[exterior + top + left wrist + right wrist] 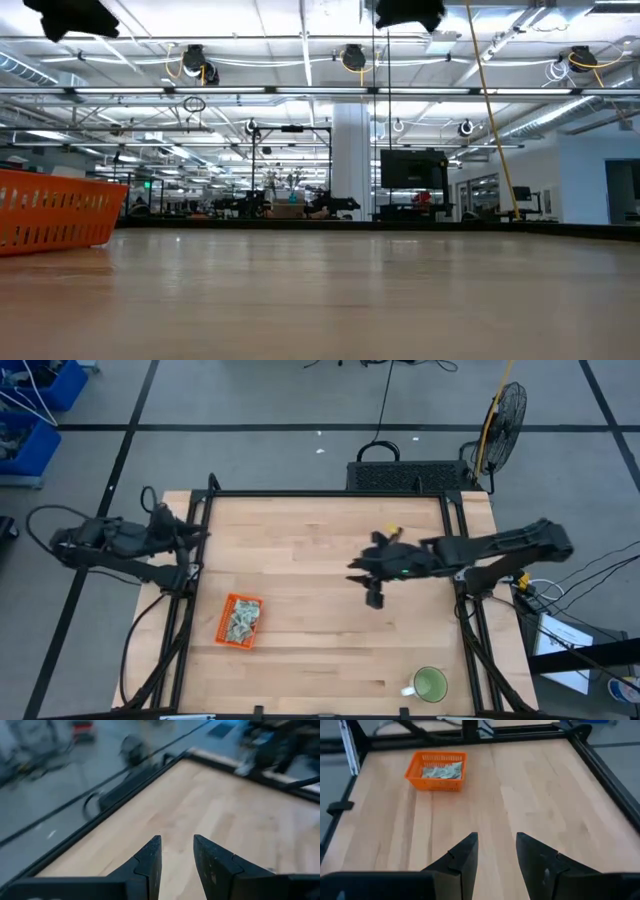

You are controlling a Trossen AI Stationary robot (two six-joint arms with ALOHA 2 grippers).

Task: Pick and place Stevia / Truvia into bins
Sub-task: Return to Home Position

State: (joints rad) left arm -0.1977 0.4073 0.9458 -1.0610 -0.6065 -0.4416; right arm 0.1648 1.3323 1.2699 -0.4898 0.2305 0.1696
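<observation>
Stevia / Truvia packets lie heaped together in the orange tray, and I find none loose on the wood in any view. I judge the sorting done and the step in hand to be the return to rest, not another pick.

At the left edge of the counter the left arm is moving, folded over the frame. The left gripper points in across bare boards, its fingers a little apart with nothing between them. No packet lies anywhere near them.

The tray sits in the left half of the counter, closer to the left edge than to the middle. From table height I see only its slotted wall, standing flat on the wood.

The right arm reaches in from the right edge to about the middle of the counter. The right gripper hangs above the boards with its fingers parted and empty. The tray and its packets lie well ahead of those fingers, with open wood between.

What comes next, as I read it, calls for no grasp. I need to draw the right arm back toward its base at the right edge, clear of the frame rail there.

The green mug stands alone near a right-hand corner, well apart from both arms.
</observation>
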